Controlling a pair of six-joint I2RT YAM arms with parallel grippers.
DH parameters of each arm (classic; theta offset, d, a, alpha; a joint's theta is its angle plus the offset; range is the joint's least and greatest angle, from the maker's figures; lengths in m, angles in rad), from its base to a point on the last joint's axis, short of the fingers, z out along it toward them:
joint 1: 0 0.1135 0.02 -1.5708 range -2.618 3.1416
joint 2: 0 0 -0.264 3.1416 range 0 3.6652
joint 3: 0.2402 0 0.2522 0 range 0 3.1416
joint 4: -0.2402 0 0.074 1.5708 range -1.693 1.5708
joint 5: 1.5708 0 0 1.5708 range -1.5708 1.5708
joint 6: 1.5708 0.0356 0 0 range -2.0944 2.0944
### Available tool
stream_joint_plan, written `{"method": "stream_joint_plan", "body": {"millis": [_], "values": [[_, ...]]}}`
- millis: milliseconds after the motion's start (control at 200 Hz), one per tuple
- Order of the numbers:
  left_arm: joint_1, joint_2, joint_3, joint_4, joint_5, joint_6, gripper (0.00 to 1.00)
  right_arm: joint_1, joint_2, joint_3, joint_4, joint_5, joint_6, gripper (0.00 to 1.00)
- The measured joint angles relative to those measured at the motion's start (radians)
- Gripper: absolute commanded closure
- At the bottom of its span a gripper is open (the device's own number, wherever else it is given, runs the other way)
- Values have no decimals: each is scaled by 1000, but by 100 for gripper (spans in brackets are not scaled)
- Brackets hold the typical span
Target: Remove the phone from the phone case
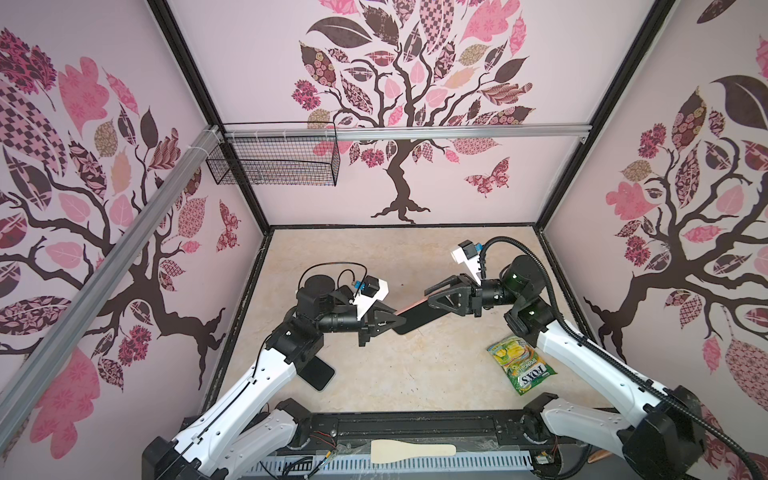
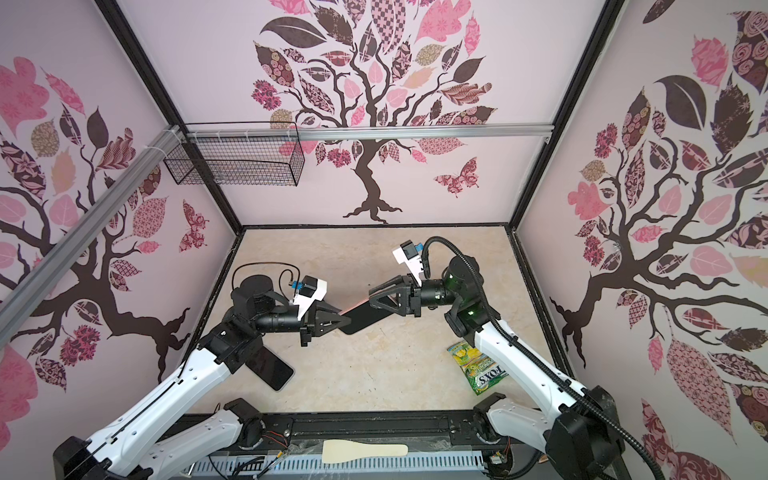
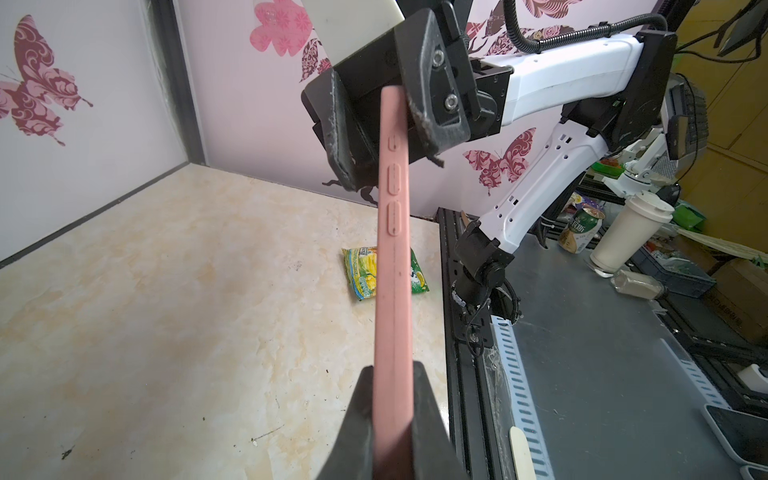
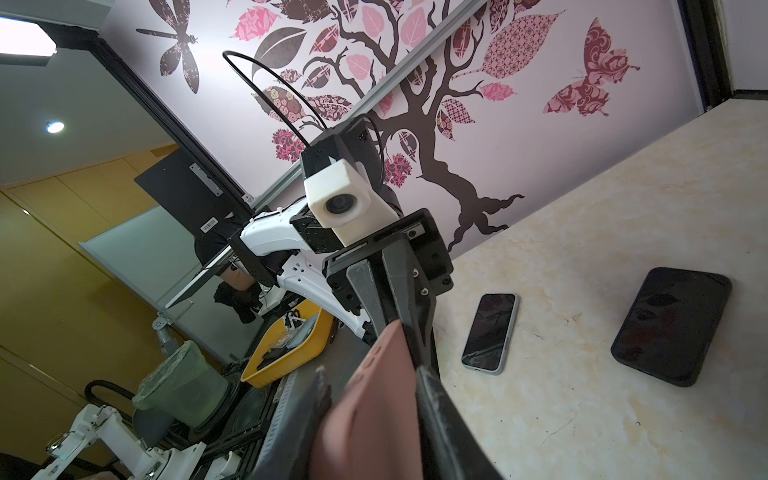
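Note:
A pink phone case hangs in the air over the table, stretched between my two grippers. In both top views the phone set in it shows as a black face with a pink rim. My left gripper is shut on one end of the case, both fingers pressed against its broad front and back. My right gripper straddles the far end. Its jaws stand narrowly open: one finger touches the case and the opposite finger stands a little off it.
A black phone lies on the table under my left arm, and a smaller phone in a pale case lies near it. A green candy bag lies by my right arm. A wire basket hangs on the back wall.

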Motion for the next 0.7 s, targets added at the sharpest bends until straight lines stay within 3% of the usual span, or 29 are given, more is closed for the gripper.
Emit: {"method": "stream_joint_plan", "body": {"millis": [700], "values": [[-7, -1, 1, -68, -35, 57, 100, 10, 34, 15, -11, -15, 60, 71]]}}
